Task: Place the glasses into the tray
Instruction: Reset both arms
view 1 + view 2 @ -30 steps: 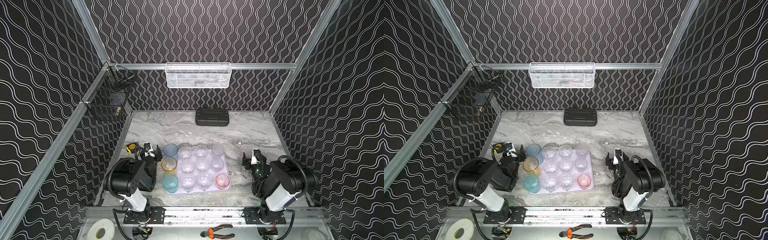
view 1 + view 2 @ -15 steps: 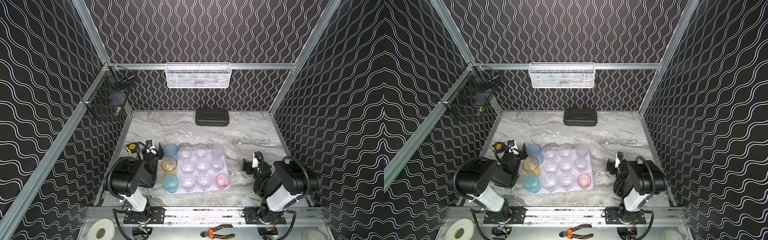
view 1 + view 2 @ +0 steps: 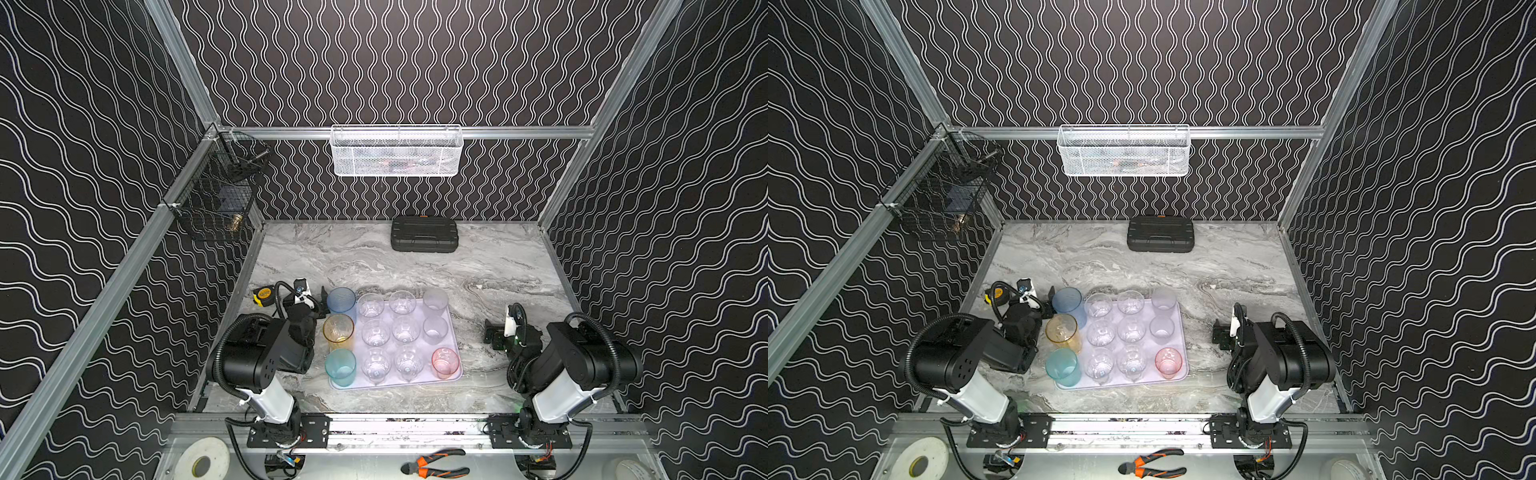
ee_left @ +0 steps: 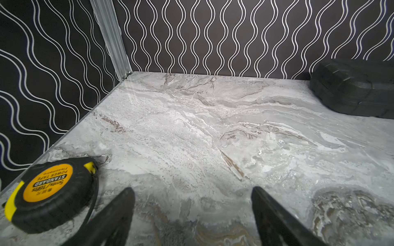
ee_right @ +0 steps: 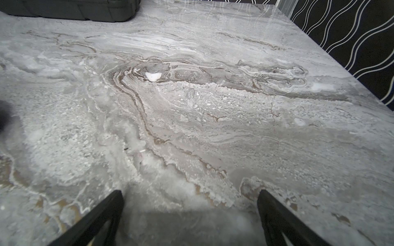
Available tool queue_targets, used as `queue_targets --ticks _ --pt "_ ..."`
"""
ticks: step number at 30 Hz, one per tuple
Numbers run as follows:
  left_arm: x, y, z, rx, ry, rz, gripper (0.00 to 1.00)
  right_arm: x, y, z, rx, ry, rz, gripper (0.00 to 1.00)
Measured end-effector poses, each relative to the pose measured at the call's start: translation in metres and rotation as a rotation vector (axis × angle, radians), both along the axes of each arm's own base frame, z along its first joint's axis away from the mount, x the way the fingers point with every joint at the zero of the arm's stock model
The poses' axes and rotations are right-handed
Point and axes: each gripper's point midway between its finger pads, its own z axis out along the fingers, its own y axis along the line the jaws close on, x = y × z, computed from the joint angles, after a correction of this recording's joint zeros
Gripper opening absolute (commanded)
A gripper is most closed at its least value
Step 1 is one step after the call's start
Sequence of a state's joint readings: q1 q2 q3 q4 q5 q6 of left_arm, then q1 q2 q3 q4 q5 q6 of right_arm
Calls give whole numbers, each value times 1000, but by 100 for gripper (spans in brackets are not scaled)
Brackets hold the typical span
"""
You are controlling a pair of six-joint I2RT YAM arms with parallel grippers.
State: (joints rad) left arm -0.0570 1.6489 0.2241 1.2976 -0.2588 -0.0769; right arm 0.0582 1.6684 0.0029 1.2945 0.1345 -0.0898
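Twelve glasses [image 3: 405, 330] stand in rows on the tray [image 3: 415, 381]; left hand [image 4: 191, 189] and right hand [image 5: 190, 191] flank it, both spread wide and empty above the marbled surface [image 5: 191, 106].

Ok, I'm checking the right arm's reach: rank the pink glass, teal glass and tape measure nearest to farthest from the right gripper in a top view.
From the right gripper:
1. Pink glass, tray's near right corner.
2. Teal glass, tray's near left corner.
3. Tape measure, on the table, at its left edge.
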Motion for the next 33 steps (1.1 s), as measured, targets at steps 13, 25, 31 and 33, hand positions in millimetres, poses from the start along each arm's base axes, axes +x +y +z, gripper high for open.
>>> queue_targets --ticks 13,25,31,33 --pt "4 -7 1 16 8 -13 99 0 0 0 0 0 0 99" --pt "3 -15 0 66 20 -7 99 0 0 0 0 0 0 99" --pt "1 -18 -2 77 23 -9 99 0 0 0 1 0 0 99" --pt "1 -20 -4 89 29 -19 98 0 0 0 1 0 0 99"
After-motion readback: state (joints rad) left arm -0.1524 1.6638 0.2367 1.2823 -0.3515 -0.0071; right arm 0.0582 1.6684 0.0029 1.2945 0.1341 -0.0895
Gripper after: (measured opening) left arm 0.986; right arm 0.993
